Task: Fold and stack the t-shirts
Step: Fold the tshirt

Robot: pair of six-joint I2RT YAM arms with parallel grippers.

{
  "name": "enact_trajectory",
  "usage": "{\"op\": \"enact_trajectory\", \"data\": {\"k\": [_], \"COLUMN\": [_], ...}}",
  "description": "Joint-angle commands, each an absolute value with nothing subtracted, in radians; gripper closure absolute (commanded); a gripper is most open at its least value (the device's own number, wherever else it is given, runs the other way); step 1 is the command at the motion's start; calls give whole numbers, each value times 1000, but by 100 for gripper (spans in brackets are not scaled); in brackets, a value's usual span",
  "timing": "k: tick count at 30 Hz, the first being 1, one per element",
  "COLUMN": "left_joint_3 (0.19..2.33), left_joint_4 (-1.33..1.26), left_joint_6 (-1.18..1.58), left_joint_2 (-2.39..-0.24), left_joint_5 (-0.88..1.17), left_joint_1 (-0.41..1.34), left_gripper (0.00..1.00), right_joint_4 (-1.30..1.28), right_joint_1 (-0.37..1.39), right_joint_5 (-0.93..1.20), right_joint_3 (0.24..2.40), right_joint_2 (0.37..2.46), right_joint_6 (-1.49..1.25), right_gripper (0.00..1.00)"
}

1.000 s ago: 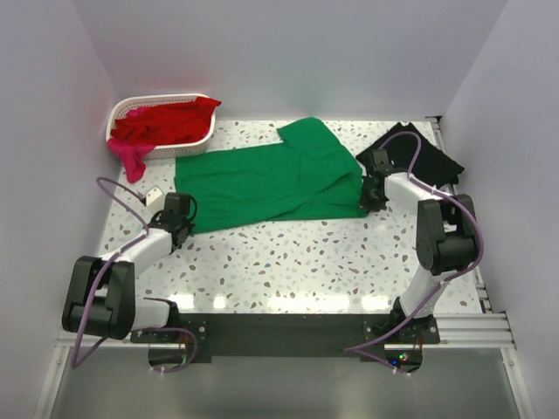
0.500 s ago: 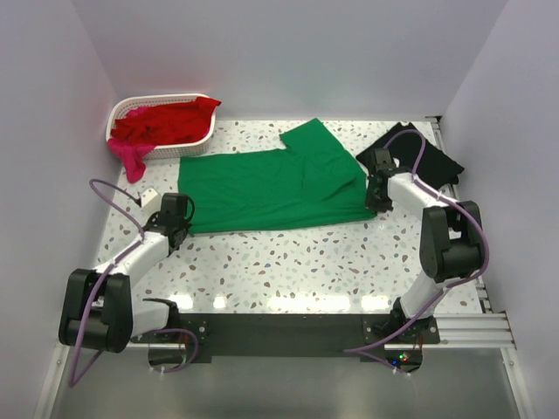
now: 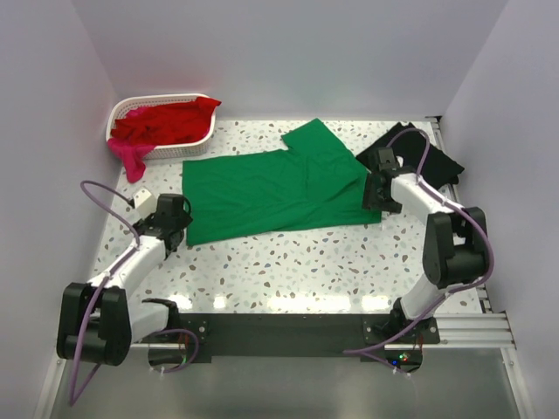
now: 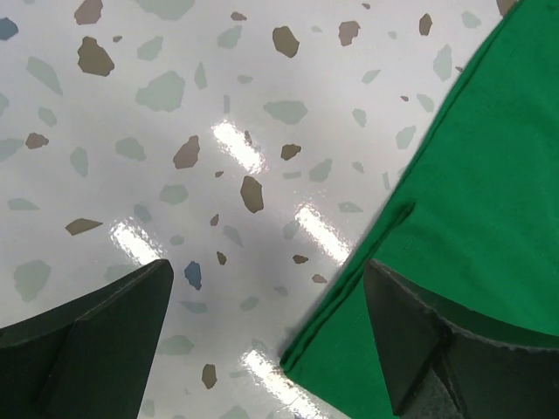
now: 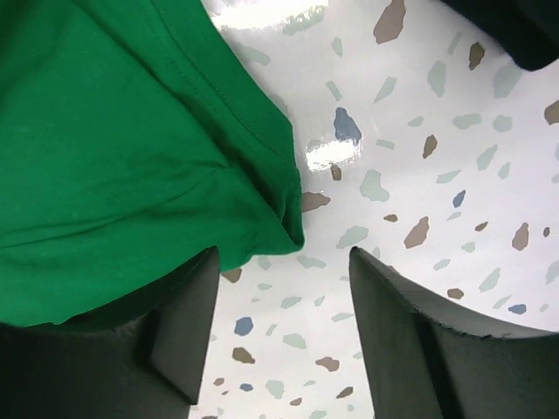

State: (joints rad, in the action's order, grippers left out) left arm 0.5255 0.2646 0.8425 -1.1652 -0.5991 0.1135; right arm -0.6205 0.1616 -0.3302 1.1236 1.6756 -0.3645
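Green t-shirt [image 3: 271, 188] on speckled table [image 3: 306, 262]

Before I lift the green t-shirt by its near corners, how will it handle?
Probably floppy: the green t-shirt lies flat with soft creases, its edge folded over in the left wrist view, so it should sag between grips. Likely light, being thin. The glossy table may let it slide when pushed.
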Motion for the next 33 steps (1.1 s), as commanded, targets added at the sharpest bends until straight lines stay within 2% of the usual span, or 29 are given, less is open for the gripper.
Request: {"op": "enact_trajectory", "data": {"k": [1,5,9,10,16,23,28,33], "left_joint_3": [549,532,531,537,604,562,561,561], "left_joint_4": [243,129,0,-41,-66,-193,-247,-270], "left_joint_6": [804,727,672,660,629,638,649,653], "left_joint_2": [-1121,-1094,-1132,-1149,-1287,-1328,-1383,-1410], "left_joint_5": [-647,-643,-600,-594,-566,-465,-416,-384], "left_joint_1": [115,190,225,225,227,225,224,224], "left_gripper": [4,4,9,14,21,23,24,24], "right_joint_4": [-604,-542,-430,-407,-407,-330,-308,-317], "right_joint_1": [170,187,207,222,307,365,385,394], "right_joint_5": [-324,-226,-14,-2,54,179,184,135], "right_joint_3": [1140,1129,1129,1135,1259,1371,1449,1529], "right_joint_2": [1563,1506,1499,1517,1658,1796,1899,1986], "right_joint_6": [-348,-338,-319,-318,-299,-314,-333,-336], "right_gripper": [34,31,30,30,33,41,51,57]}}
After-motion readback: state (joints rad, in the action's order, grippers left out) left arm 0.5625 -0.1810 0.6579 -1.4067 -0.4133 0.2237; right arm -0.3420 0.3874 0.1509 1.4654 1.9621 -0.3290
